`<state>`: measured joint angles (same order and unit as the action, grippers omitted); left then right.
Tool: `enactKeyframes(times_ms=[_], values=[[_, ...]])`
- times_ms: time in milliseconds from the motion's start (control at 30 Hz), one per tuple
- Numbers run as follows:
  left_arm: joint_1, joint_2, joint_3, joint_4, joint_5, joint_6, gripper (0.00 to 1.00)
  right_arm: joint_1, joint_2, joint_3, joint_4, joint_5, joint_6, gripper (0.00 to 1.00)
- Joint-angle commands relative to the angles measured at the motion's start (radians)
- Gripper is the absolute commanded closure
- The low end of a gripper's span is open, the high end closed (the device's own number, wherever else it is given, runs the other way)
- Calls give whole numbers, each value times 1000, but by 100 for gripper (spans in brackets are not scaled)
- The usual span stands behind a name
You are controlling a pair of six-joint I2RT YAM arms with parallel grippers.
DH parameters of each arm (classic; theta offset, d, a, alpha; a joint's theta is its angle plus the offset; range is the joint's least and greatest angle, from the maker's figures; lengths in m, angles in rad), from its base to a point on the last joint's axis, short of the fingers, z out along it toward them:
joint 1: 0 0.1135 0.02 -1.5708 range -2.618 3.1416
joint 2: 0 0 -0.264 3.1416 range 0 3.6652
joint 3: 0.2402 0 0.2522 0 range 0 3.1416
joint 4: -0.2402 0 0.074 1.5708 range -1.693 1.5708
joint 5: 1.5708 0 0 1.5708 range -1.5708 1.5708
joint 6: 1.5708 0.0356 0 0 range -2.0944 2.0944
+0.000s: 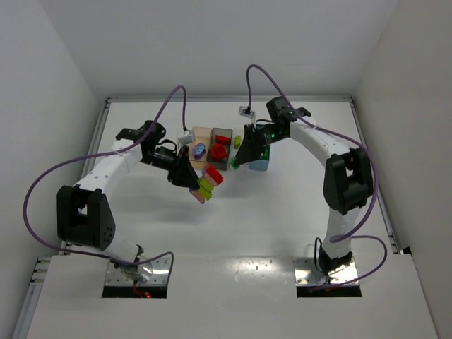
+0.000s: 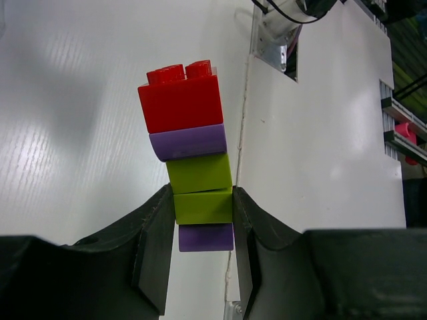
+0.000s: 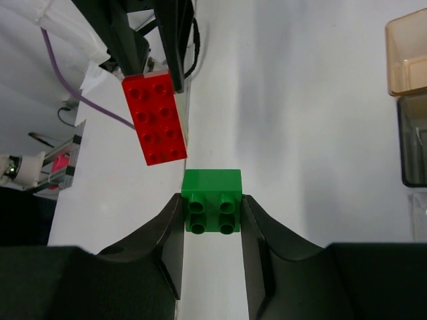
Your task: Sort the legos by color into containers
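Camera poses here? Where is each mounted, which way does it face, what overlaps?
Top external: above and behind the bases, looking down on the table; both arms, left gripper and right gripper show.
Left wrist: on the left wrist, looking along its fingers, shut on a brick stack, table beyond.
Right wrist: on the right wrist, looking along its fingers, shut on a green brick, toward the left gripper and tan bin.
Shared: the stack's red brick shows in all three.

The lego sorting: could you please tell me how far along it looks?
Partly done: red bricks lie in the dark grey bin, a purple one in the tan bin. In hand: the left pincer holds a mixed stack, the right pincer a green brick. Left: splitting that stack and binning both.
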<state>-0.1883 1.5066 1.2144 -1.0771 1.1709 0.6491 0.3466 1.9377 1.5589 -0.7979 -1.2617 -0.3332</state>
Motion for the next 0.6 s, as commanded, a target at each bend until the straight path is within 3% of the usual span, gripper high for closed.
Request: enactKeyframes(times_ms=[0, 167, 433, 567], values=[[-7, -39, 0, 8, 47, 15, 89, -6, 3, 41, 29, -5, -1, 100], [-7, -39, 0, 8, 47, 15, 89, -63, -6, 30, 49, 89, -1, 100], [-7, -57, -18, 54, 16, -26, 89, -129, -39, -52, 337, 591, 167, 100], [-7, -57, -18, 74, 7, -45, 89, -138, -22, -45, 373, 700, 168, 100]])
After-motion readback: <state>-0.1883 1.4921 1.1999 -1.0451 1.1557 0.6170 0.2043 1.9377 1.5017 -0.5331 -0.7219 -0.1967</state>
